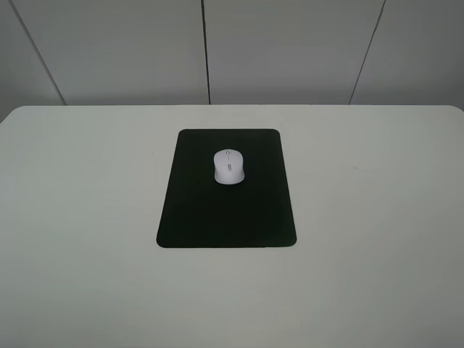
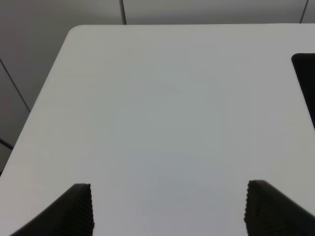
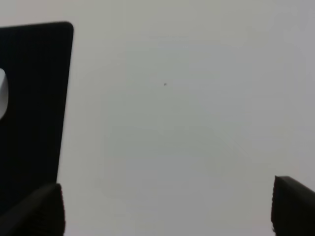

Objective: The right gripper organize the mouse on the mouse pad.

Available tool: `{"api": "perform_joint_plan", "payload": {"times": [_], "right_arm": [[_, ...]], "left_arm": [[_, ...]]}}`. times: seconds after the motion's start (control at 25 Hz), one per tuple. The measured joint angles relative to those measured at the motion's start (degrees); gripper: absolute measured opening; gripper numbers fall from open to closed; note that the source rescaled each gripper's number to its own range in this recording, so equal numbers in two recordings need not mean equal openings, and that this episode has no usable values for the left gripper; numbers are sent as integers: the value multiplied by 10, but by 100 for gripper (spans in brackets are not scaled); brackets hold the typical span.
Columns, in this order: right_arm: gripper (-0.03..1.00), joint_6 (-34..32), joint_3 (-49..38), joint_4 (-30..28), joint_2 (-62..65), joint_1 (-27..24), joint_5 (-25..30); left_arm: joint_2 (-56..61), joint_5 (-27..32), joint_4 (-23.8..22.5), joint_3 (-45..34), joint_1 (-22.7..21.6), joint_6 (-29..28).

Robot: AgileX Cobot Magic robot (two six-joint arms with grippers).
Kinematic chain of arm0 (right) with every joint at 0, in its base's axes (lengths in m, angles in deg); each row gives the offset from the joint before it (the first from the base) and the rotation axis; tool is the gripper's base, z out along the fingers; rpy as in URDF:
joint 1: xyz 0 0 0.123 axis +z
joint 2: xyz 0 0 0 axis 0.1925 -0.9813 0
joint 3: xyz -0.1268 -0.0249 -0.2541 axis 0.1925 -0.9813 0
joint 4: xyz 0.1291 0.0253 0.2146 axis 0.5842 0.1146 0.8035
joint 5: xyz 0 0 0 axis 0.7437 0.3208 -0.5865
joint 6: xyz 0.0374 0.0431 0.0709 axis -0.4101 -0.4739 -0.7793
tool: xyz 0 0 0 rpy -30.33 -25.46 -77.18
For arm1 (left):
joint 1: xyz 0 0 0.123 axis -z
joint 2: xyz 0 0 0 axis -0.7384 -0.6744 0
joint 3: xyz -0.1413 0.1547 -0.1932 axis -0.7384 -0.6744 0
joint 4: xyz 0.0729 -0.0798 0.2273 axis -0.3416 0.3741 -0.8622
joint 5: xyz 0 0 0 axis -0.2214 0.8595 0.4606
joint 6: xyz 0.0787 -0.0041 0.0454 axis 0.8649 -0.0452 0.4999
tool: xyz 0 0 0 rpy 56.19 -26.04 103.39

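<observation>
The white mouse [image 1: 229, 167] lies on the far half of the black mouse pad [image 1: 226, 217], in the middle of the white table. Neither arm shows in the exterior high view. In the right wrist view the right gripper [image 3: 167, 209] is open and empty above bare table, with the pad [image 3: 29, 98] off to one side and a sliver of the mouse [image 3: 2, 93] at the frame edge. In the left wrist view the left gripper [image 2: 170, 209] is open and empty over bare table, with a corner of the pad [image 2: 305, 78] at the frame edge.
The white table [image 1: 87, 217] has rounded far corners and ends at grey wall panels [image 1: 290, 51] behind. A small dark speck [image 1: 354, 169] marks the table right of the pad.
</observation>
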Motion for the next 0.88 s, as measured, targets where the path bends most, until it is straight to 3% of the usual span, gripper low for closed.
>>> {"api": "perform_joint_plan", "payload": {"times": [0.6,0.88], "right_arm": [[100,17,-40,-3,309,0,108],[100,19,-44,-3,357,0,132]], "left_arm": [[0,0,0,0,0,0],[0,0,0,0,0,0]]}}
